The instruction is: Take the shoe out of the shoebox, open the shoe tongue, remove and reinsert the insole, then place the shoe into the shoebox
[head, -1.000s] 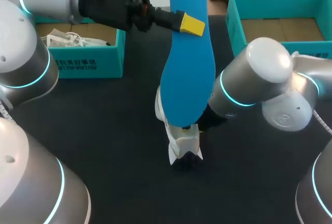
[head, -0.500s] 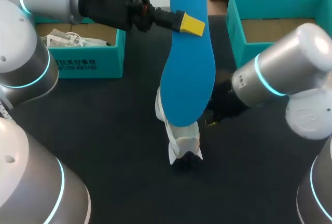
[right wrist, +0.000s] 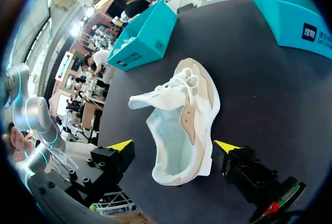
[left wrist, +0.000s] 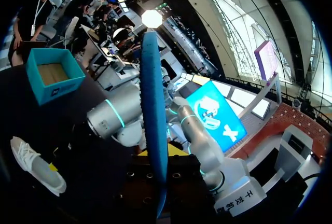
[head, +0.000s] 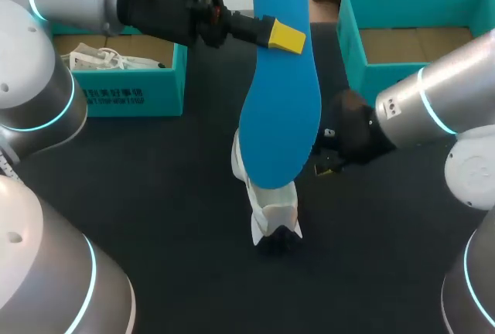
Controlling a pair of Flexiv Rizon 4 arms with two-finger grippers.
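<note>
Insole upright in left claw, right claw spread, seemingly over shoe

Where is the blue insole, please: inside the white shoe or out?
Out: left gripper holds the blue insole aloft; white shoe lies empty.

Dark print ran along the front wall of the left shoebox, too small for me to read. On the counter's far side, the right shoebox carried a dark label with white characters, which I couldn't make out either.
</note>
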